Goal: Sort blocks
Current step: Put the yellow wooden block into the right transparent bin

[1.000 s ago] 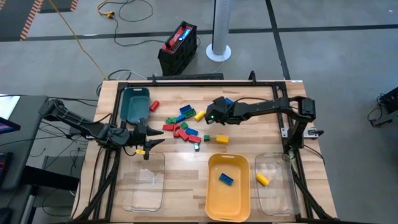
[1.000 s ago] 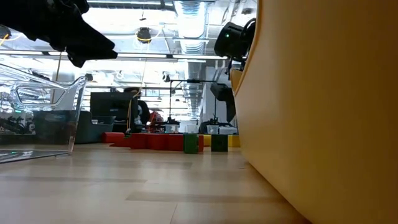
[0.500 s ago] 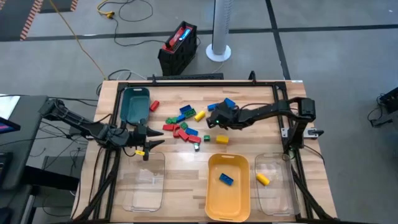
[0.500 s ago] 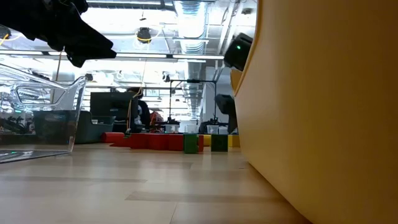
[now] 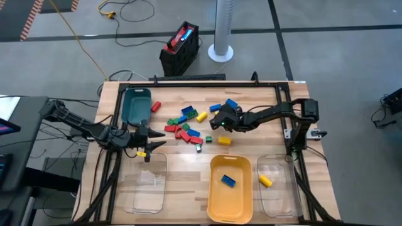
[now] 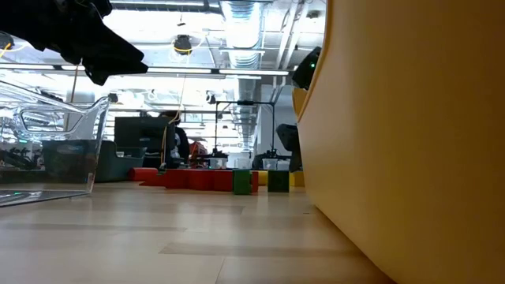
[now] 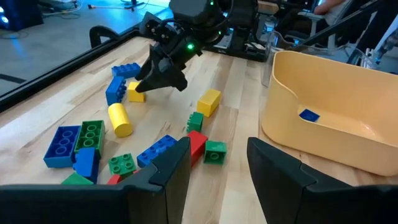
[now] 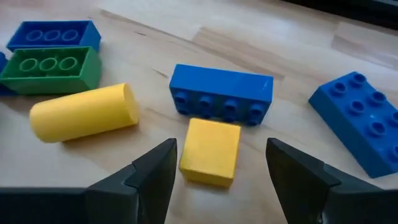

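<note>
Right wrist view showed the right tool [image 8: 214,180] spread wide, its fingers [image 8: 149,177] straddling a small yellow block [image 8: 210,151] that lay on the desk [image 8: 273,56] against a long blue brick [image 8: 221,91]. Light, rigid and smooth, it should take a pinch across its flat sides. High view alone placed the scattered blocks [image 5: 185,125] mid-desk and the left tool [image 5: 154,144], half spread and empty, waiting near the teal tray [image 5: 136,107].
</note>
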